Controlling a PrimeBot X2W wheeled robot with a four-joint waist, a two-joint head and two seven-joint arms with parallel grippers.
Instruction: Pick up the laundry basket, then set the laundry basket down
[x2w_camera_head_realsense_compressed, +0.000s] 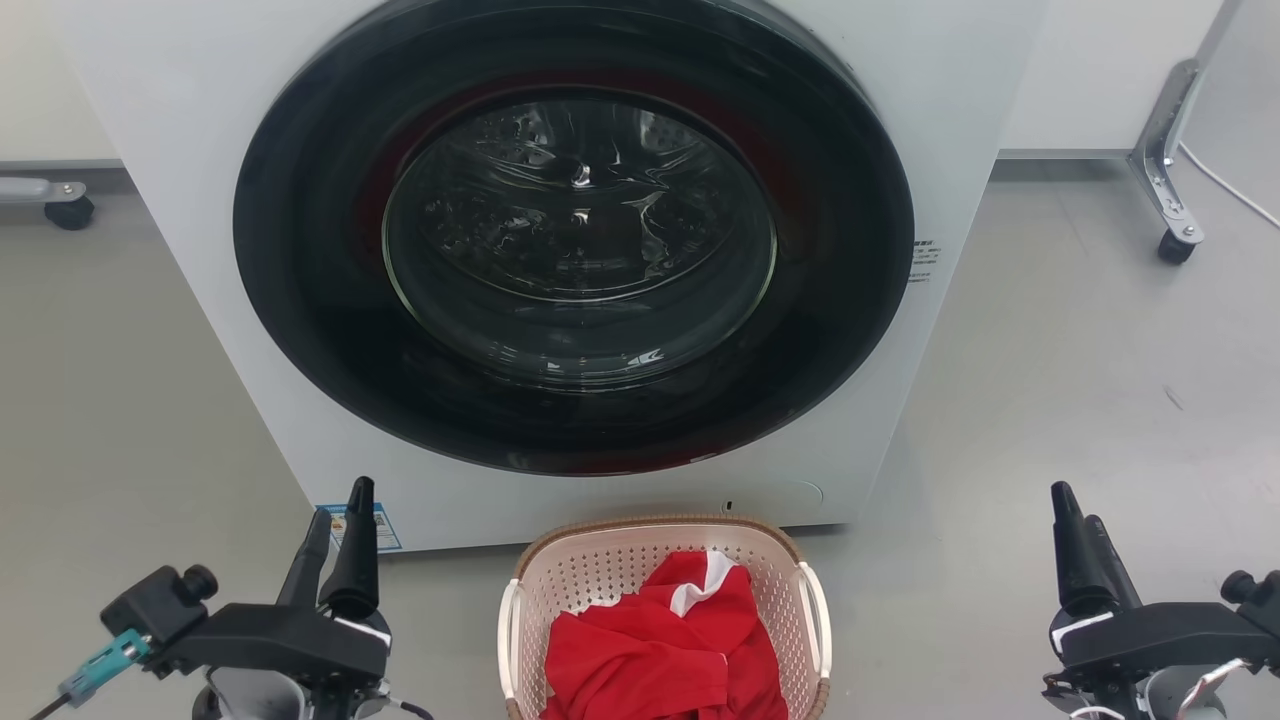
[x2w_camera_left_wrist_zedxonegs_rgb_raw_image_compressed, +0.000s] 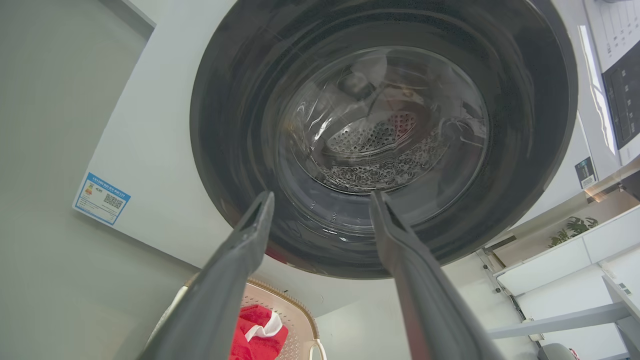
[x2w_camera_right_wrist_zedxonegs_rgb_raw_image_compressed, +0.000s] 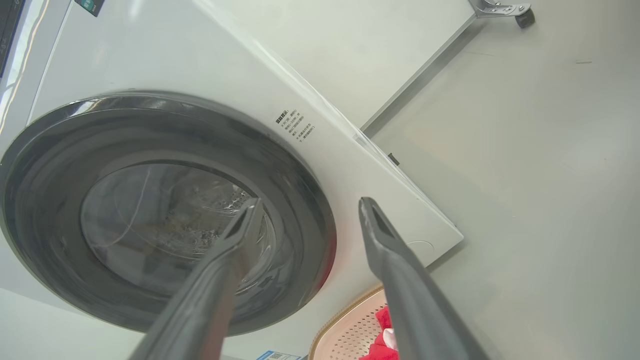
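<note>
The laundry basket (x2w_camera_head_realsense_compressed: 590, 572) stands on the floor at the bottom centre of the head view, just in front of the washer. It is pale pink perforated plastic with a brown woven-look rim and two white loop handles, and a red and white garment (x2w_camera_head_realsense_compressed: 665, 650) lies in it. My left gripper (x2w_camera_head_realsense_compressed: 340, 500) hovers to the basket's left, open and empty. On the far right, my right gripper (x2w_camera_head_realsense_compressed: 1078, 505) is also open and empty. In the left wrist view the left gripper (x2w_camera_left_wrist_zedxonegs_rgb_raw_image_compressed: 322, 196) points at the washer door, with the basket (x2w_camera_left_wrist_zedxonegs_rgb_raw_image_compressed: 295, 320) low between its fingers. The right gripper (x2w_camera_right_wrist_zedxonegs_rgb_raw_image_compressed: 310, 201) has the basket (x2w_camera_right_wrist_zedxonegs_rgb_raw_image_compressed: 350, 330) near its bottom edge.
A white front-loading washer with a shut round dark glass door (x2w_camera_head_realsense_compressed: 575, 270) rises right behind the basket. A metal frame leg on a caster (x2w_camera_head_realsense_compressed: 1170, 200) stands at the back right, another caster (x2w_camera_head_realsense_compressed: 68, 210) at the back left. Grey floor lies on both sides.
</note>
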